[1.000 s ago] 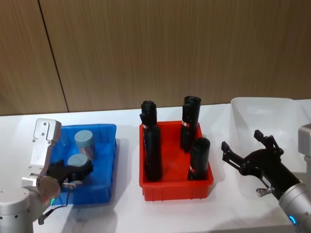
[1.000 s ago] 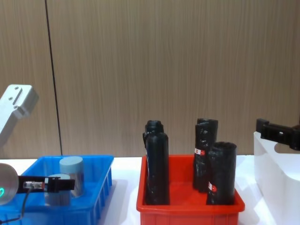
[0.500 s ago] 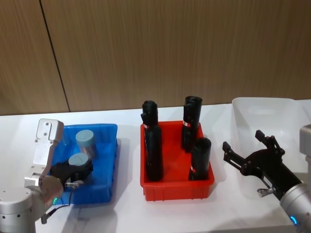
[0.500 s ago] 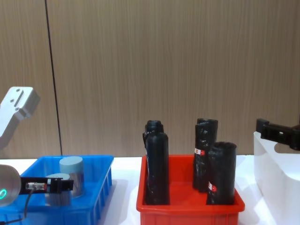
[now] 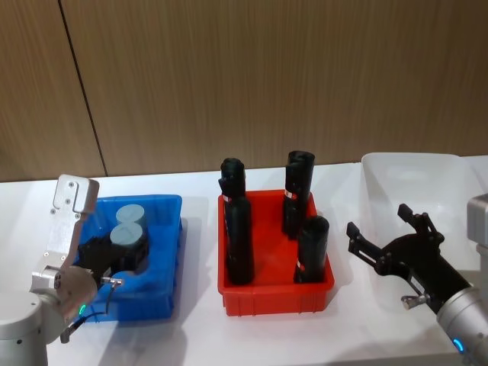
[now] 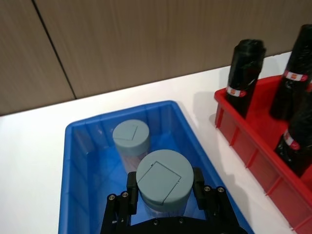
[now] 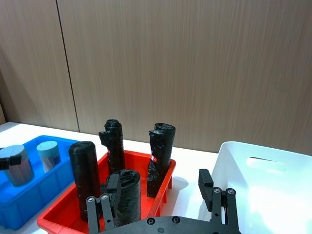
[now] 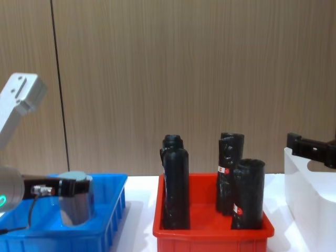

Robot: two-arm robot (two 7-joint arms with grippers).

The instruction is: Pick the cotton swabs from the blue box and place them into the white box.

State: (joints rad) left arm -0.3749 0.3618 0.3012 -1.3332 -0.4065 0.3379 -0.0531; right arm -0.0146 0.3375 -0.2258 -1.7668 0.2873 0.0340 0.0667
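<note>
Two cotton swabs tubs with pale blue lids are in the blue box (image 5: pixel 164 267). My left gripper (image 5: pixel 114 252) is shut on the nearer tub (image 5: pixel 123 232), its fingers (image 6: pixel 131 183) clamping the sides just under the lid. That tub (image 8: pixel 76 205) hangs tilted above the box floor. The second tub (image 6: pixel 130 138) stands just beyond it on the box floor. The white box (image 5: pixel 412 164) stands at the far right. My right gripper (image 5: pixel 379 219) hovers open at its near left corner, holding nothing.
A red bin (image 5: pixel 274 293) with several tall black rolls (image 5: pixel 239 244) stands between the blue box and the white box. A wood-panelled wall rises behind the white table (image 5: pixel 198 335).
My left gripper has risen with the nearer tub, lifting it off the blue box floor and bringing it closer to the second tub. The right arm has not moved.
</note>
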